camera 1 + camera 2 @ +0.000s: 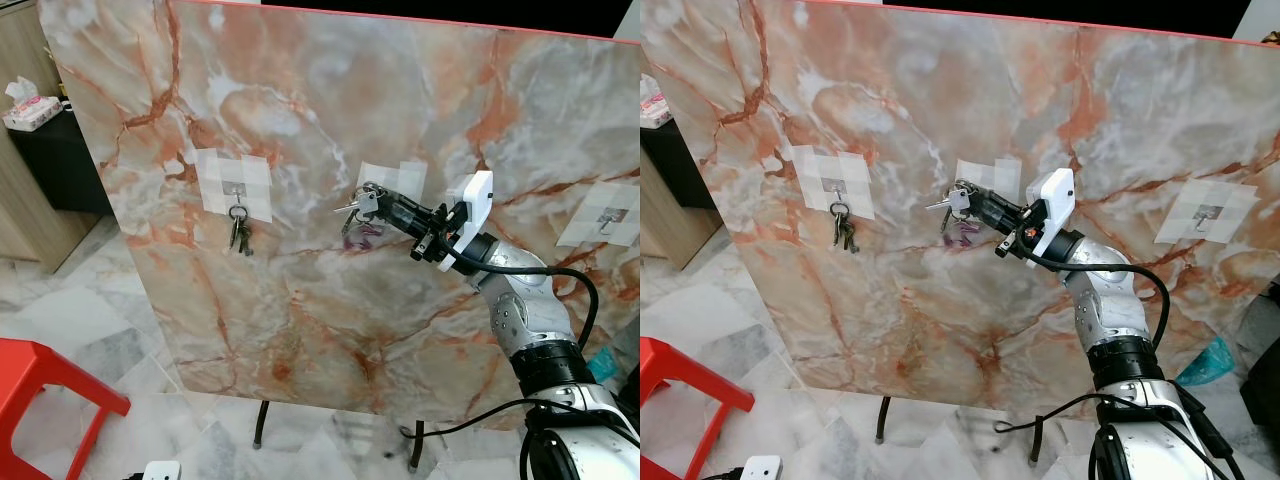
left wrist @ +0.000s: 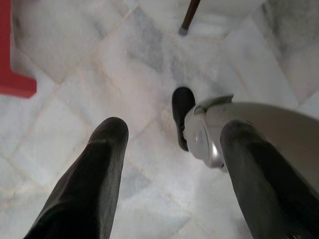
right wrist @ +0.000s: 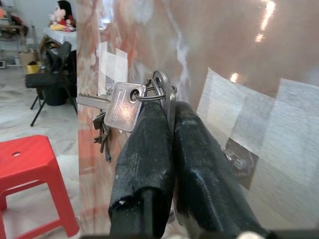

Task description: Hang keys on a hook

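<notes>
An upright marble board (image 1: 300,300) carries three taped hooks. My right gripper (image 1: 372,201) is shut on a bunch of keys (image 1: 353,208), held against the board just beside the middle taped patch (image 1: 395,178). In the right wrist view a silver key (image 3: 122,106) and its ring (image 3: 160,82) stick out past the fingertips, and the middle hook (image 3: 240,158) sits on its tape beside the fingers. Something purple (image 1: 362,238) shows below the bunch. Another bunch of keys (image 1: 240,233) hangs on the left hook. The right hook (image 1: 608,217) is bare. My left gripper (image 2: 174,128) hangs open over the floor.
A red plastic stool (image 1: 40,390) stands at the lower left on the marble floor. The board's thin dark legs (image 1: 262,425) reach the floor below it. A tissue pack (image 1: 30,105) lies on a dark cabinet at the left. A teal bag (image 1: 1205,362) lies at the right.
</notes>
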Tool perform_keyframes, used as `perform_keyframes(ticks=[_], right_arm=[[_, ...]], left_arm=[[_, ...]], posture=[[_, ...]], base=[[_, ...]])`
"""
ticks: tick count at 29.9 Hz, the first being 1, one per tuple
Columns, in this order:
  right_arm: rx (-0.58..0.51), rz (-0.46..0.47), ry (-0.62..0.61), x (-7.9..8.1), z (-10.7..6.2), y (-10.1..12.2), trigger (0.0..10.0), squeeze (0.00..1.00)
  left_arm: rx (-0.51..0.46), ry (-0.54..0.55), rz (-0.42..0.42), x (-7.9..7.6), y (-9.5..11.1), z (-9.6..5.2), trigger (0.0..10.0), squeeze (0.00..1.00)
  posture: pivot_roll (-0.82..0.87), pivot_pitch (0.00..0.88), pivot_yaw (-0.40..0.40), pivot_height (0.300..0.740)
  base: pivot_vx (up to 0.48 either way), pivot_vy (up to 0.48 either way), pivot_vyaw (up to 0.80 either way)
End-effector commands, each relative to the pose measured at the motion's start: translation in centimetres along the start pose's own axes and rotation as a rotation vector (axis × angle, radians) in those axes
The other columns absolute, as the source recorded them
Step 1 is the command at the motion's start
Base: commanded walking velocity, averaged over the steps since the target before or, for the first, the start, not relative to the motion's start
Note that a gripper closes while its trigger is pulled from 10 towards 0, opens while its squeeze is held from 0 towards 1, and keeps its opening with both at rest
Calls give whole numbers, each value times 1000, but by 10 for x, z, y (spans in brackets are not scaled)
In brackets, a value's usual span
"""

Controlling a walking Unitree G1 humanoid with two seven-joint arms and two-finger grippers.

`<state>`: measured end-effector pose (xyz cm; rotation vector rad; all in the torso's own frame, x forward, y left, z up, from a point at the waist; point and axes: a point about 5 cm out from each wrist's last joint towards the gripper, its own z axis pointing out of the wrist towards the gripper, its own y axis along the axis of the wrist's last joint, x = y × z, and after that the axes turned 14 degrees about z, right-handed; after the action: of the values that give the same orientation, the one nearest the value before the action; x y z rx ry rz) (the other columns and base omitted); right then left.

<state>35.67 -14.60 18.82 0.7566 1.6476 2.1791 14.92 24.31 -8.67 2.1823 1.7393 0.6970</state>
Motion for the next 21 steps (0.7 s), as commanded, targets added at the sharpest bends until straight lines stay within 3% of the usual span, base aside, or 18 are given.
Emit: perform_keyframes(ticks=[1,4,15,21], right_arm=[[1,-27,-31,-4,-5,3,10000,0],[10,-24,-51,-7,-6,0,10000,0],[27,-39,-181,-19,-12,-7,10000,0],[1,-40,-214,-22,-13,-4,10000,0]], left_arm=[[9,-3,-9,0,1,1,10000,0],[3,-11,-1,-10,9,4,10000,0],[-26,-66,17,-74,41,10,10000,0],[-22,-65,19,-76,38,10,10000,0]], posture=[[2,0,-77,740],[4,0,-75,740],[5,0,-72,740],[5,0,-72,740]], base=[[0,0,0],[0,0,0],[0,0,0],[0,0,0]])
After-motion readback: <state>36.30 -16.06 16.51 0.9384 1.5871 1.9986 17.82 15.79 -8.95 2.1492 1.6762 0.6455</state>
